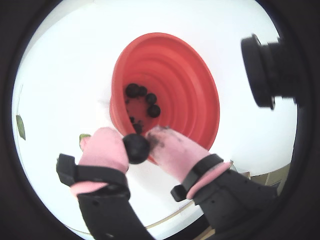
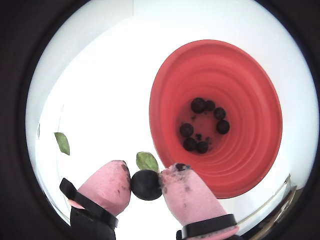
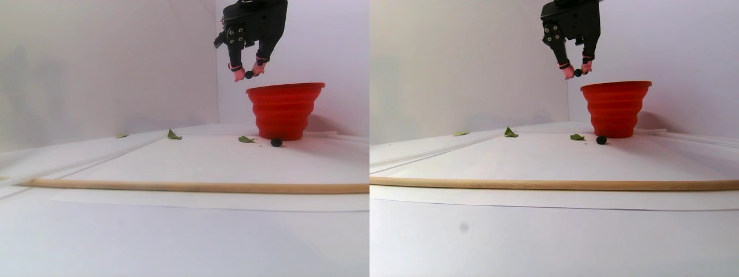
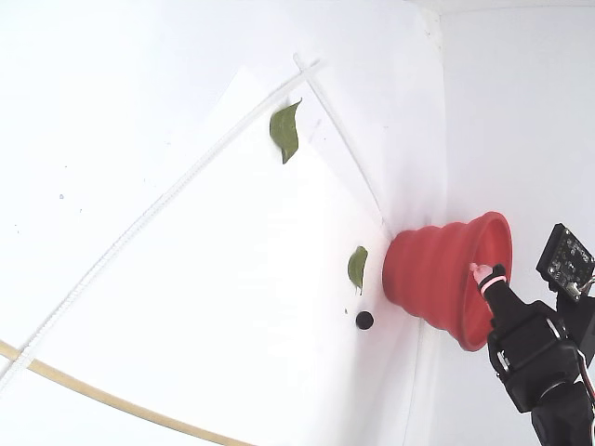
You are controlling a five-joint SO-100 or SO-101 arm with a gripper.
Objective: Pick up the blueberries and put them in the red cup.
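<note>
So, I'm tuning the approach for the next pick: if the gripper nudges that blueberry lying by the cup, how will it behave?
The loose blueberry looks round and smooth, so it will probably roll away. It seems light beside the red cup. The gripper holds a similar berry undented, so likely firm.

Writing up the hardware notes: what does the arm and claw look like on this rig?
The claw has two fingers in soft pink covers, smudged dark at the tips, each cinched by a black strap at its base. The finger bodies and arm housing are black plastic with visible screws. A small board with thin wires sits beside it. No other markings visible.
</note>
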